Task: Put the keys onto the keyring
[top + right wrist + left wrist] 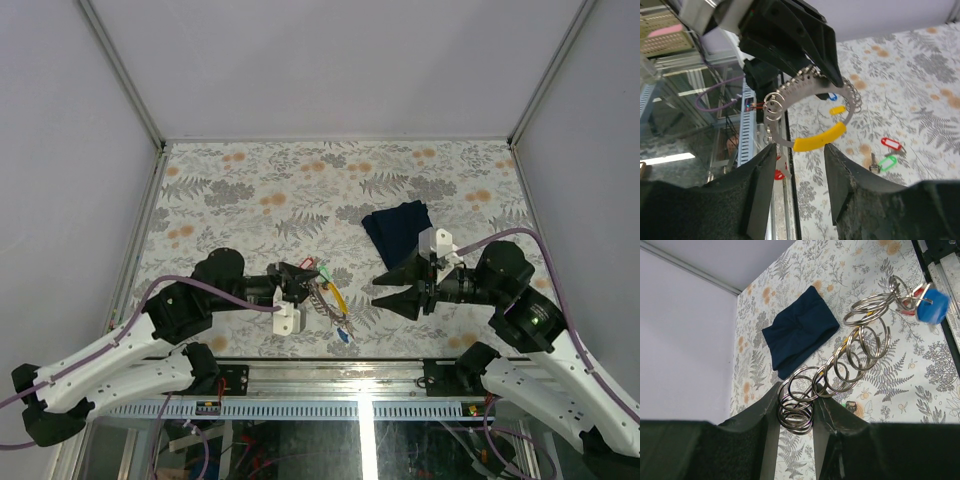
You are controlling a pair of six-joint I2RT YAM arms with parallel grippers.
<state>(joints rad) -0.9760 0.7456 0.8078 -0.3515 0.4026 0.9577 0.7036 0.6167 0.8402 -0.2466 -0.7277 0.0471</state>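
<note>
My left gripper (pixel 296 287) is shut on the keyring (pixel 322 297), a big silvery ring strung with small rings, and holds it up off the table. In the left wrist view its fingers (pixel 767 412) pinch the stacked small rings of the keyring (pixel 850 357), and a blue tag (pixel 932 305) hangs at the far end. My right gripper (pixel 392 286) stands open facing the ring; in its own view the keyring's yellow sleeve (pixel 820 137) sits just beyond the fingertips of the right gripper (pixel 800 152). Keys with a red tag (pixel 891 144) and a green tag (pixel 886 162) lie on the table.
A dark navy folded cloth (pixel 397 228) lies behind my right gripper, also seen as the cloth (pixel 800 330) in the left wrist view. The table's front rail (pixel 330 365) runs close under the ring. White walls enclose the flowered table (pixel 300 180).
</note>
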